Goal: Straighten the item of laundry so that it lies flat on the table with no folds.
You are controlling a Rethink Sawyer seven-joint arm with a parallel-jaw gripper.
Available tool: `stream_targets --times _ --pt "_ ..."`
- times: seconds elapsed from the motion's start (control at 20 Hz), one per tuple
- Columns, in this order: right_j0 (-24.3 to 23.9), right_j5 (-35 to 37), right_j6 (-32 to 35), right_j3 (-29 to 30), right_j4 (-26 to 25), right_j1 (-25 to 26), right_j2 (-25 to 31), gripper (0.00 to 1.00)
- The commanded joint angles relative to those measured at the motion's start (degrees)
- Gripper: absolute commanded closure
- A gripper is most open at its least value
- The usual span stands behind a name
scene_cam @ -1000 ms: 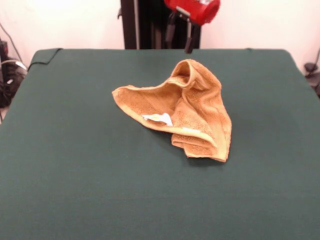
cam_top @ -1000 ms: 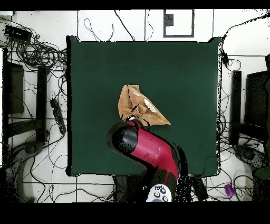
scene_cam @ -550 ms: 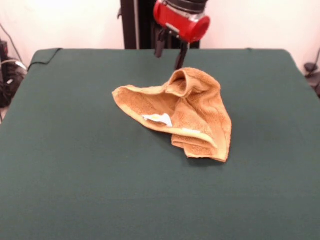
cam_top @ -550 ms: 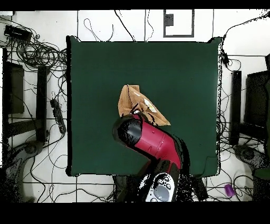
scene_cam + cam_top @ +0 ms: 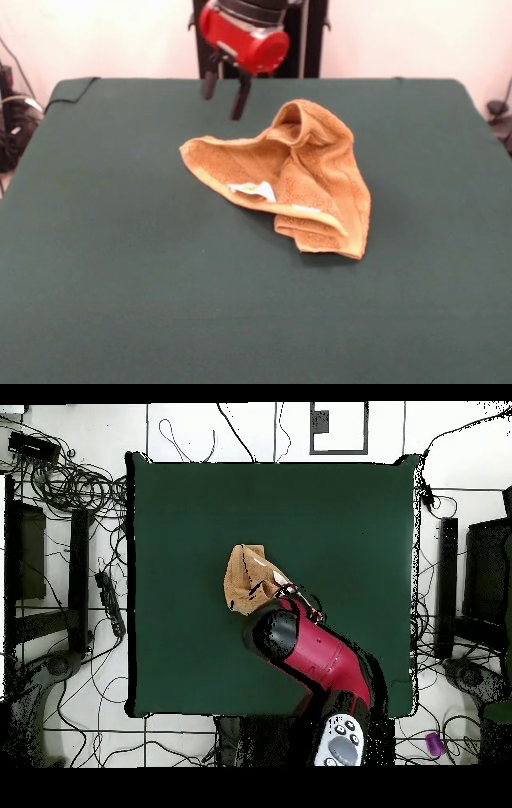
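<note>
Towel (image 5: 292, 180): crumpled in folds mid-table (image 5: 120, 280), one end humped up, white label (image 5: 253, 190) on lower edge. Gripper (image 5: 224, 96): upper centre of front view, fingers spread and empty, clear of cloth. Towel lies right of and below gripper; nearest part is the flat corner under it toward frame left

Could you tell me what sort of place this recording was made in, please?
Probably a robotics lab or test room: a red robot arm works over a green-covered table holding only a crumpled towel, and cables sprawl across the tiled floor around it.
</note>
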Motion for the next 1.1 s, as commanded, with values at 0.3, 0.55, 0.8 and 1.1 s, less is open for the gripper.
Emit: stream_targets --times 0.3,0.55,0.8,1.1 --pt "-3.1 -4.9 10.3 5.0 0.3 -0.7 9.8 0.0" --pt "-3.5 -6.1 11.6 5.1 1.1 0.4 10.6 0.0" --pt "-4.8 -7.2 11.9 4.8 1.4 0.8 11.9 0.0" --pt "-4.7 -6.9 13.0 3.2 2.8 1.9 12.0 0.0"
